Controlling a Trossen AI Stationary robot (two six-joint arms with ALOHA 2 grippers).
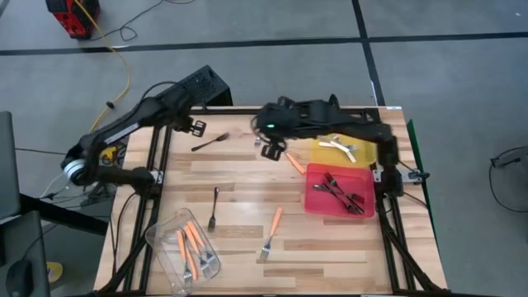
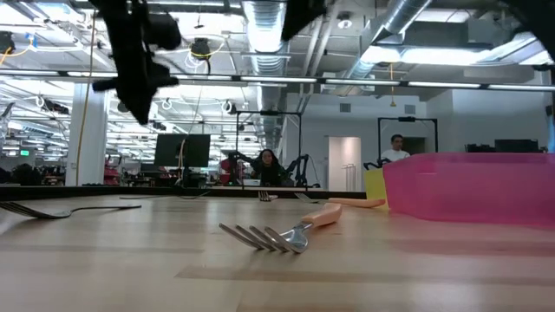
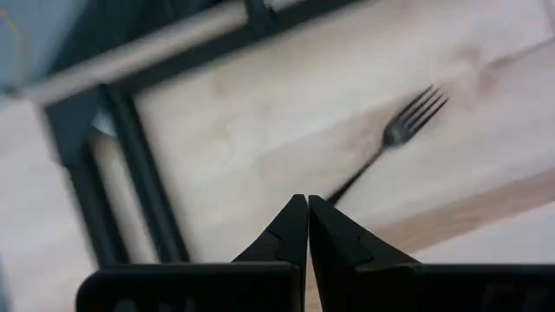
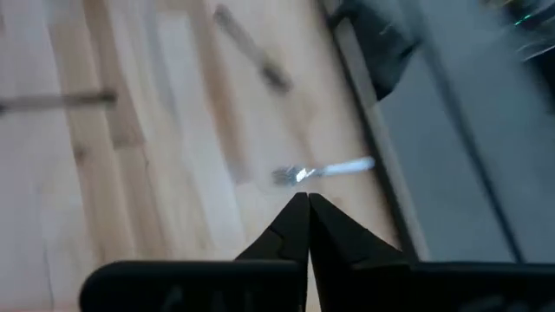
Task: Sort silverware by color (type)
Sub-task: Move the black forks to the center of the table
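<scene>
Black fingers of the right gripper [image 4: 307,208] are pressed together with nothing between them, hovering over the far middle of the wooden table [image 1: 239,206], close to a small metal-tined fork [image 4: 323,171]. An orange-handled fork [image 1: 294,162] lies beside the red tray [image 1: 313,202], which holds dark forks [image 1: 342,195]. White forks [image 1: 341,147] rest on the yellow tray [image 1: 323,153]. The left gripper [image 3: 307,212] is also pinched shut and empty, above a black fork [image 3: 395,139] at the far left. More orange forks [image 1: 194,246] fill the clear tub [image 1: 157,235].
</scene>
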